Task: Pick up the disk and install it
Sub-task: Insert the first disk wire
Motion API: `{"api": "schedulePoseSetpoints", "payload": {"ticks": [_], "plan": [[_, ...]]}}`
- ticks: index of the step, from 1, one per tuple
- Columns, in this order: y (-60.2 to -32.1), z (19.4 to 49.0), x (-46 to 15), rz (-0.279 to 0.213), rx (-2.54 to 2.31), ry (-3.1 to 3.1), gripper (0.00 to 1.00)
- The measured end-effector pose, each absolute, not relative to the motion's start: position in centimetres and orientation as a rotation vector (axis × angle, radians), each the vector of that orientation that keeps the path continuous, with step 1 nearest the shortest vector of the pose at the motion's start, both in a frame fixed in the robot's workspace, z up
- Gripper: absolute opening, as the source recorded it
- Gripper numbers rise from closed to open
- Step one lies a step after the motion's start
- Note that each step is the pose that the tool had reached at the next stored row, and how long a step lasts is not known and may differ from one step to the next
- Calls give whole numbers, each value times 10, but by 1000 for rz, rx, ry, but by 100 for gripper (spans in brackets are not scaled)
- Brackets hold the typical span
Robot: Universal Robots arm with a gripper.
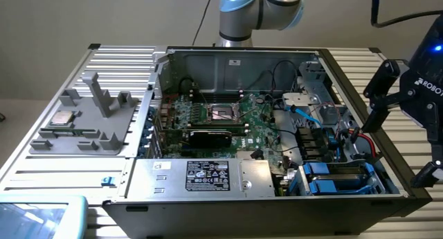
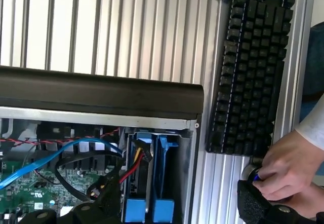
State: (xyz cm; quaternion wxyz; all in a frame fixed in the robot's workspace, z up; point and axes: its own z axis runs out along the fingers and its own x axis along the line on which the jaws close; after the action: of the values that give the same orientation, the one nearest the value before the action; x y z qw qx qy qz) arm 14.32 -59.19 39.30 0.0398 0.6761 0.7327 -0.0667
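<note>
Jaws of your black gripper [image 1: 396, 156] stand wide apart and they hold nothing. You see it at the exterior view's right, hanging above the side wall of the open black computer case [image 1: 229, 208], with one finger toward the inside of the case and the other toward the table. Your arm, with its silver and light-blue joint [image 1: 260, 11], rises behind the back wall of the case.

You find the flat silver-grey disk with bright blue plastic rails [image 1: 324, 187] inside the case, in the drive cage at the near corner on the exterior view's right, close under the gripper. Mostly its blue rails show; its label is hidden. Red, black and blue cables [image 2: 61, 150] run just beside the cage. A large grey metal box with a black-and-white sticker [image 1: 201, 177] lies next to it, and the green circuit board [image 1: 229, 120] is behind.

Your case stands on a ribbed aluminium table [image 1: 41, 171]. On the exterior view's left a grey plastic fixture [image 1: 90, 125] carries a small square silver chip [image 1: 64, 118]. In the wrist view a black keyboard [image 2: 253, 67] lies on the table beside the case, and a person's hand [image 2: 288, 165] with a white sleeve rests near its end. Behind the table is a plain beige wall [image 1: 104, 16].
</note>
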Motion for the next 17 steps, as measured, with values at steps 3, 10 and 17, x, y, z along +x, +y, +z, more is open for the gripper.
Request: {"api": "schedulePoseSetpoints", "payload": {"ticks": [3,10,17], "plan": [[-597,393,142,-203,2054,2260,99],[-622,392,140,-203,2046,2267,99],[-623,389,140,-191,1912,2370,99]]}}
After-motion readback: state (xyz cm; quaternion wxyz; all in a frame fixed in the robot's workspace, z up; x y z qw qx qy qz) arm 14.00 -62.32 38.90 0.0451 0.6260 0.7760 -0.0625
